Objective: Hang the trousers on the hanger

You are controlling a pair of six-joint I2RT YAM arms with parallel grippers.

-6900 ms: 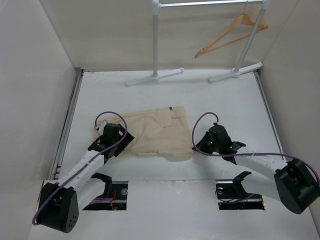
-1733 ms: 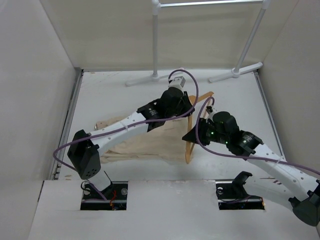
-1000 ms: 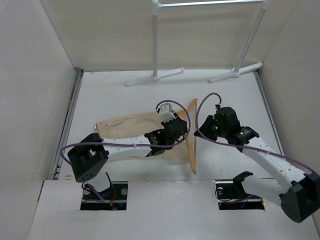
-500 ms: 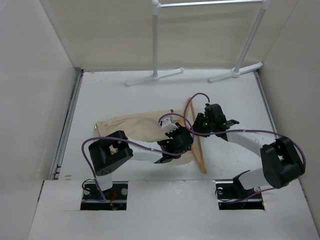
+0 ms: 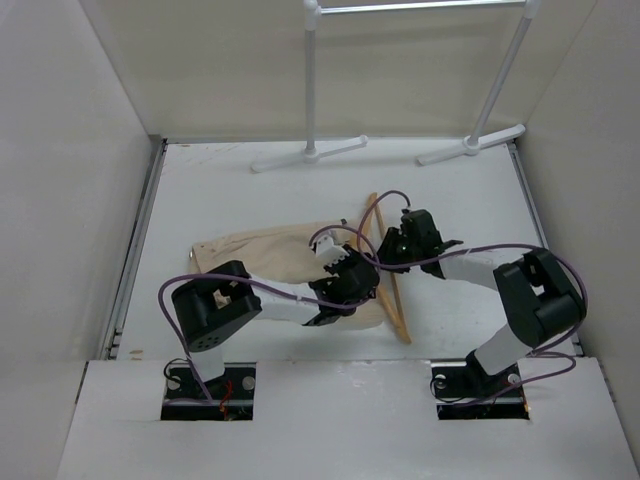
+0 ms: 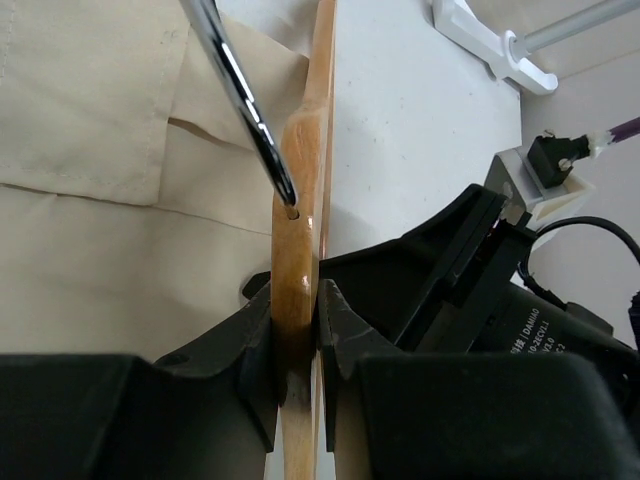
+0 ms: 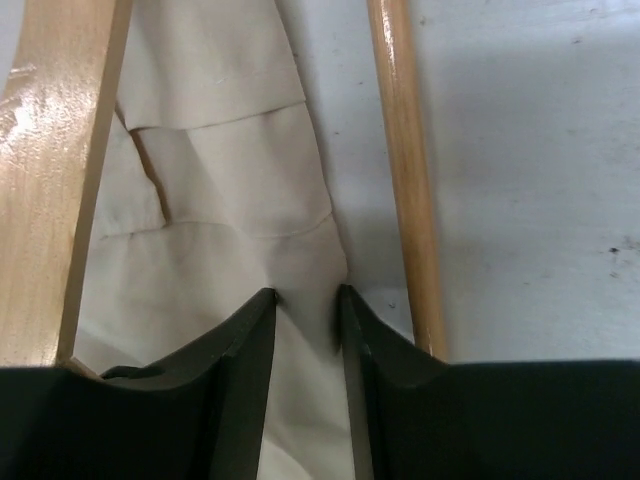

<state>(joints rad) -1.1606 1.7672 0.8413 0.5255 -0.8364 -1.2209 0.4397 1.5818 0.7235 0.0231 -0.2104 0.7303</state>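
**While both jaws are busy: hanger in left, cloth nearly in right**

As things lie, my left gripper (image 6: pixel 297 322) is clamped tight on the hanger (image 6: pixel 305 160) at its wooden neck, just below where the hook (image 6: pixel 240 95) goes in. No gap shows btwn pads and wood. My right gripper (image 7: pixel 307 300) is nearly closed, about to pinch a thin fold of the trousers (image 7: pixel 230 150) that lies btwn the hanger's two wooden bars. From the top view the trousers (image 5: pixel 265 258) lie flat on the table (image 5: pixel 230 190), mid-left, w/ the hanger (image 5: pixel 399 318) along their right edge and partly over the cloth. Both grippers meet there.

Handling, my guess: the hanger is light, stiff and varnished, so it could twist in a narrow pinch; the thick neck is the right spot. The trousers are soft, floppy and prob. heavier than they look. One pinched fold will drag the rest and may slip out. A better hold is a doubled edge or the gathered waist, w/ enough cloth in the jaws to feed over the bottom bar.
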